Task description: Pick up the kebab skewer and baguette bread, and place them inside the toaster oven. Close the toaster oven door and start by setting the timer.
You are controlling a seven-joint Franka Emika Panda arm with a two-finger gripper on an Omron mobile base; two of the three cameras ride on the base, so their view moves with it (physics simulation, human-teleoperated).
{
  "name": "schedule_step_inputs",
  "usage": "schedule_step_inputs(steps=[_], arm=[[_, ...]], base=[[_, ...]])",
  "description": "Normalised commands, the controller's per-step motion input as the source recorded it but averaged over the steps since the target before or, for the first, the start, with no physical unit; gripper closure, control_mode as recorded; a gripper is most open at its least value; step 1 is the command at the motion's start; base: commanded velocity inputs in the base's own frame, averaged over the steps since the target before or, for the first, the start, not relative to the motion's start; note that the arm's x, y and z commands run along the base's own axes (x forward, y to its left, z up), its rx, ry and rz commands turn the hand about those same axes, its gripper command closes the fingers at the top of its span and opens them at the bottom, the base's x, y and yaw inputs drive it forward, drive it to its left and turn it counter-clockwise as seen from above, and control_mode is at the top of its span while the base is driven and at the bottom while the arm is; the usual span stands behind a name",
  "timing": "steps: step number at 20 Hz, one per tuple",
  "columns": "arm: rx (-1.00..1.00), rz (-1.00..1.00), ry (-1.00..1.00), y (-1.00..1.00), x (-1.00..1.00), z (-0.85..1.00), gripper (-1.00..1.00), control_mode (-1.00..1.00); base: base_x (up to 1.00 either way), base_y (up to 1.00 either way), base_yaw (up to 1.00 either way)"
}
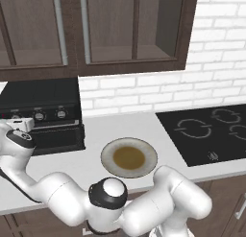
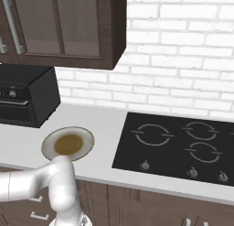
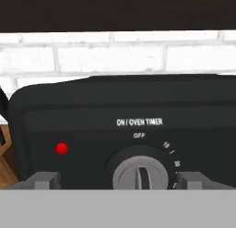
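Observation:
The black toaster oven (image 1: 41, 104) stands at the counter's left end, and it also shows from the right as the toaster oven (image 2: 25, 97). Its toaster oven door (image 1: 57, 137) stands upright against the front. My gripper (image 1: 21, 124) hovers at the oven's left knob panel. In the hand view my gripper (image 3: 117, 180) is open, with its fingertips (image 3: 44, 180) well apart. The grey timer knob (image 3: 140, 174), marked ON / OVEN TIMER, sits close ahead between them, pointing near straight up. A red lamp (image 3: 61, 148) glows to its left. The kebab skewer and baguette bread are out of view.
A round plate (image 1: 129, 157) with a brown centre lies on the white counter (image 1: 120, 125) in front of my arm. The black stovetop (image 1: 211, 133) with ring marks takes up the right. Dark wall cabinets (image 1: 96, 29) hang above the oven, against a white brick wall (image 2: 183, 60).

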Motion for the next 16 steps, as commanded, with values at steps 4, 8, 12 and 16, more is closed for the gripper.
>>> schedule_step_inputs(steps=[4,8,12,16], arm=[[0.0,0.0,0.0,0.0,0.02,0.0,-1.0,-1.0],[0.0,0.0,0.0,-0.08,0.0,0.0,-1.0,-1.0],[0.0,0.0,0.0,-0.06,0.0,0.0,-1.0,-1.0],[0.0,0.0,0.0,-0.01,0.0,0.0,-1.0,-1.0]], base=[[0.0,0.0,0.0],[0.0,0.0,0.0],[0.0,0.0,0.0],[0.0,0.0,0.0]])
